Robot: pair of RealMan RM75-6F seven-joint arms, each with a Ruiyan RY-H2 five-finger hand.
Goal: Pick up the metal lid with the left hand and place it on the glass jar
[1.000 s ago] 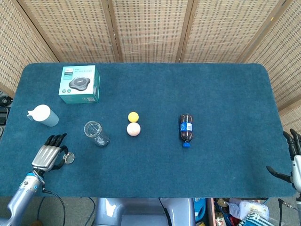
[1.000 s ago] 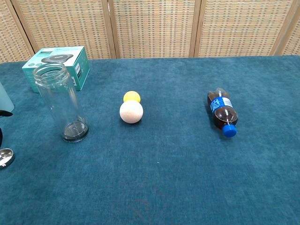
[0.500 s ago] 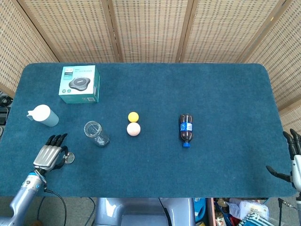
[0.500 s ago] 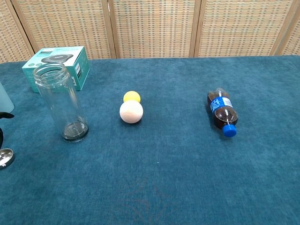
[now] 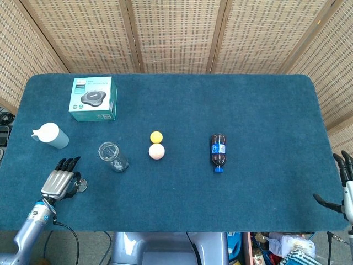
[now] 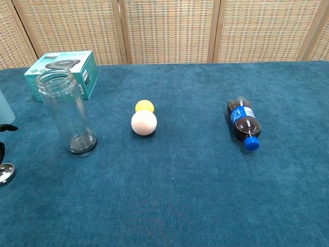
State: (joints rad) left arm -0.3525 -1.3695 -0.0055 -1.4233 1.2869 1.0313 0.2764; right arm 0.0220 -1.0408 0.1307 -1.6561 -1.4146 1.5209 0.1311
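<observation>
The small round metal lid (image 5: 82, 186) lies flat on the blue table, near the front left edge; the chest view shows the lid (image 6: 4, 173) at its left border. My left hand (image 5: 59, 180) rests just left of the lid, index finger and thumb curled at the lid's edge and the other three fingers stretched out close together, with its thumb side right beside the lid and nothing held. Only dark fingertips (image 6: 3, 128) of that hand show in the chest view. The empty glass jar (image 5: 112, 157) stands upright and open-topped to the right of and beyond the lid, and the jar (image 6: 68, 113) looks tall in the chest view. My right hand (image 5: 344, 184) hangs off the table's right front corner, fingers spread.
A white jug (image 5: 51, 135) stands beyond my left hand. A teal box (image 5: 93, 99) sits at the back left. A yellow ball (image 5: 156, 137) and a white ball (image 5: 156, 152) touch mid-table. A cola bottle (image 5: 218, 151) lies on its side right of them.
My left hand has stayed in place beside the lid. The lid, the jar and the right hand have not moved.
</observation>
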